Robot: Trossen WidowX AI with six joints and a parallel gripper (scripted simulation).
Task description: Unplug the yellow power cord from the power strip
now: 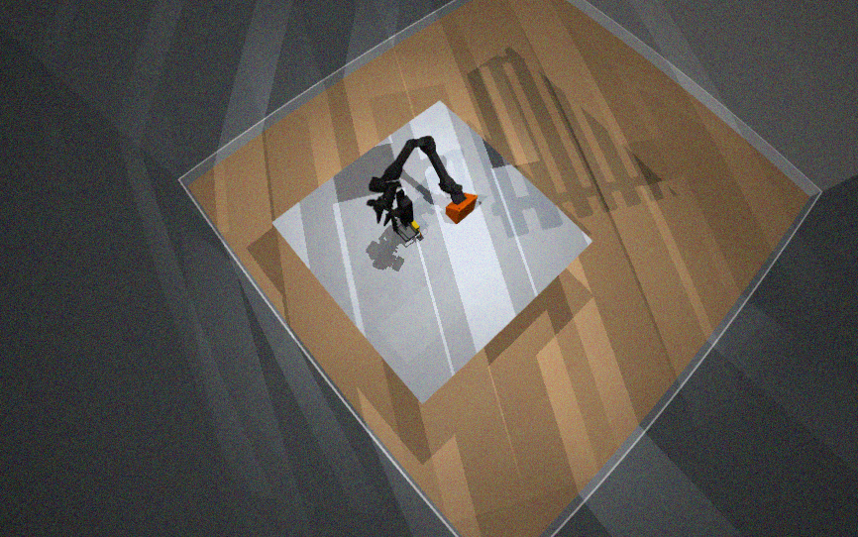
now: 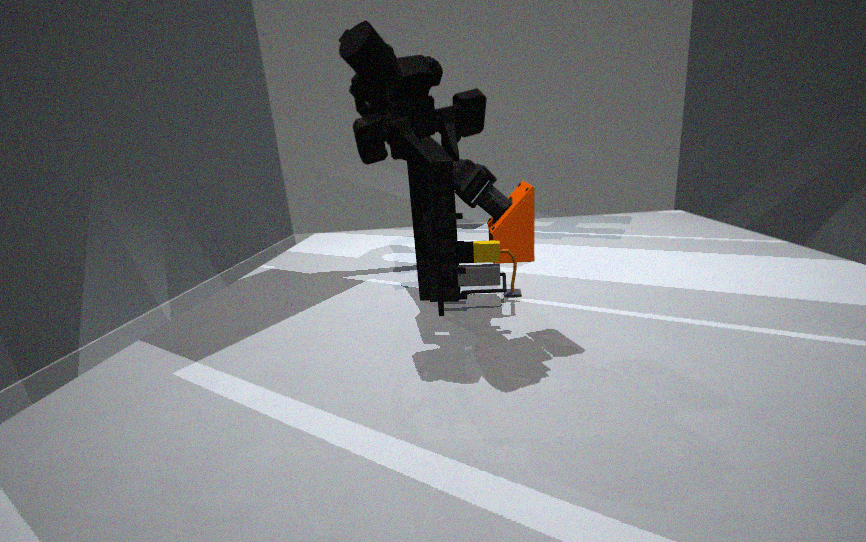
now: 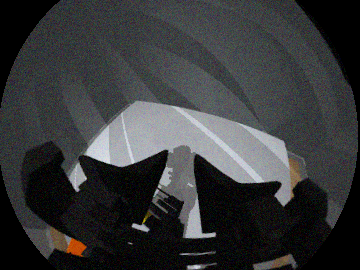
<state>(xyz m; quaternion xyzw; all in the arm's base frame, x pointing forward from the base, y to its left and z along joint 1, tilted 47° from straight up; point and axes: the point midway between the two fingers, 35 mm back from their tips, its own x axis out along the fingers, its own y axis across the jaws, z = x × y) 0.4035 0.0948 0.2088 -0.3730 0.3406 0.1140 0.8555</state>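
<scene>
The black power strip (image 2: pixel 434 223) (image 1: pixel 403 210) stands upright on the grey mat. The yellow plug (image 2: pixel 486 250) (image 1: pixel 414 224) sits in its side, with a grey plug (image 2: pixel 478 274) in the socket below. The yellow cord (image 2: pixel 511 268) curves down from the plug to the mat. My gripper (image 1: pixel 379 210) (image 3: pixel 181 155) hangs close beside the top of the strip, on the side away from the plugs. Its fingers stand a little apart with nothing between them. In the exterior view my wrist (image 2: pixel 408 95) shows above the strip and the fingertips are hard to make out.
My orange arm base (image 2: pixel 516 223) (image 1: pixel 460 207) stands just behind the strip. The grey mat (image 1: pixel 493 271) lies on a wooden floor (image 1: pixel 632 316) ringed by low glass walls (image 2: pixel 159 306).
</scene>
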